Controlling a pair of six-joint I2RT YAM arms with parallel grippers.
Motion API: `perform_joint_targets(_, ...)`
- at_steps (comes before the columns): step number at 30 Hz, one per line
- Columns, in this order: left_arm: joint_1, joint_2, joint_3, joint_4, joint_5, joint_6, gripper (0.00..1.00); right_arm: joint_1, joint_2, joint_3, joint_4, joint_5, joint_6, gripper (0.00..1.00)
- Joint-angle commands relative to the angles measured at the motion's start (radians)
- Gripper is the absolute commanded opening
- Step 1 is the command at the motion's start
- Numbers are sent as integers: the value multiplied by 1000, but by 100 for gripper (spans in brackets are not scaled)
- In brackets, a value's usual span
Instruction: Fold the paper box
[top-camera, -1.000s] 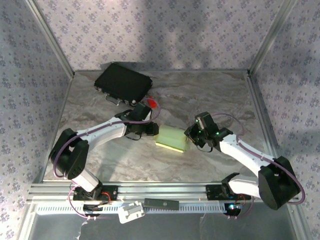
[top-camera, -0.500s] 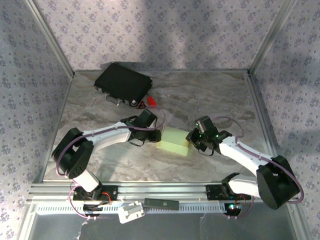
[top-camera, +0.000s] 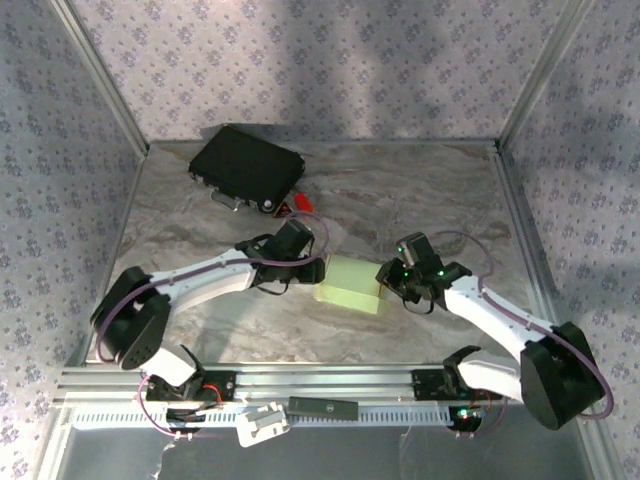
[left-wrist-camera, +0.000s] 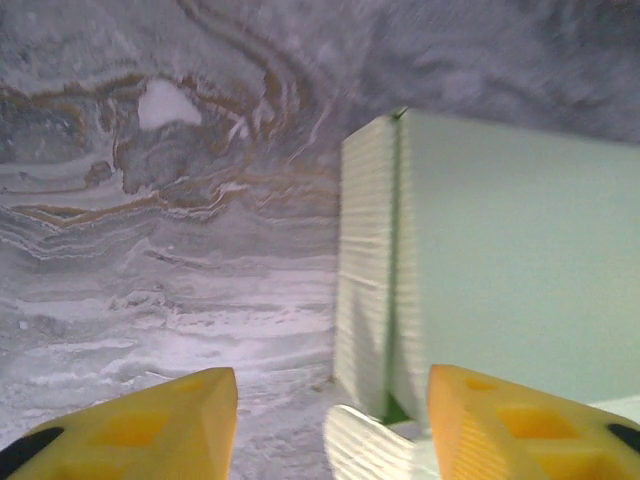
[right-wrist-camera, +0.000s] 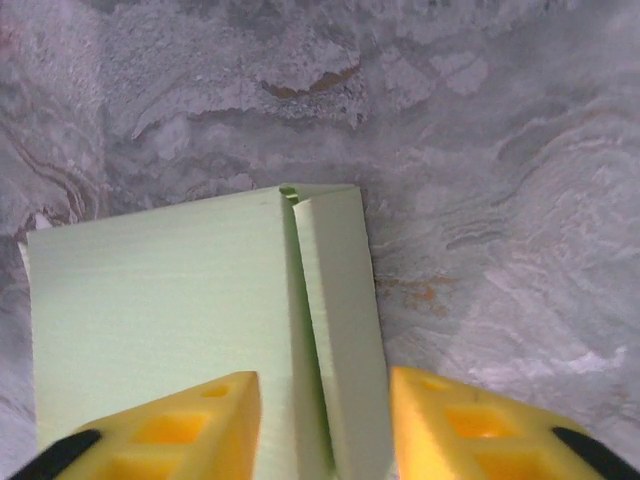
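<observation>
The paper box (top-camera: 348, 283) is a small pale-green folded box lying on the marbled table (top-camera: 420, 190) between both arms. My left gripper (top-camera: 318, 270) is at its left end. In the left wrist view the box (left-wrist-camera: 510, 260) stands close ahead, its ribbed side wall in the gap of my open left gripper (left-wrist-camera: 332, 388), with a curled flap (left-wrist-camera: 375, 445) low between the yellow fingers (left-wrist-camera: 140, 430). My right gripper (top-camera: 385, 278) is at the box's right end. In the right wrist view my right gripper (right-wrist-camera: 322, 380) is open and straddles the box's narrow side panel (right-wrist-camera: 340, 320).
A larger black case (top-camera: 247, 166) lies at the back left of the table, with a small red item (top-camera: 300, 205) by its near corner. Metal frame posts and patterned walls close in the table on three sides. An aluminium rail (top-camera: 320, 385) runs along the near edge.
My left arm has kept its gripper at the box's left end. My right gripper has come down closer to the right end. The box has shifted slightly towards the front.
</observation>
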Motion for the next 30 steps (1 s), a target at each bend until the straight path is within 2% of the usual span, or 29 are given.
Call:
perform_joint_targets(1,10,-7,50,-12,39,14,57,-13,-41,31,-61,-7,-99,49)
perform_joint_targets(5,15,82,94,8,129,37,59,-29,-59,14,-40,-91,-154,58)
perform_joint_targets(8,23,129,97,26,147,42,57,-32,-42,-10,3,-162,-160,58)
perform_joint_targets(12,28,154,77,59,148,41,52,-31,-4,-35,56,-204,-148,54)
perform_joint_targets(23,28,172,12,117,136,29,44,-37,56,-68,101,-187,-150,46)
perform_joint_targets(30,37,175,-20,159,132,22,39,-50,97,-85,124,-185,-158,33)
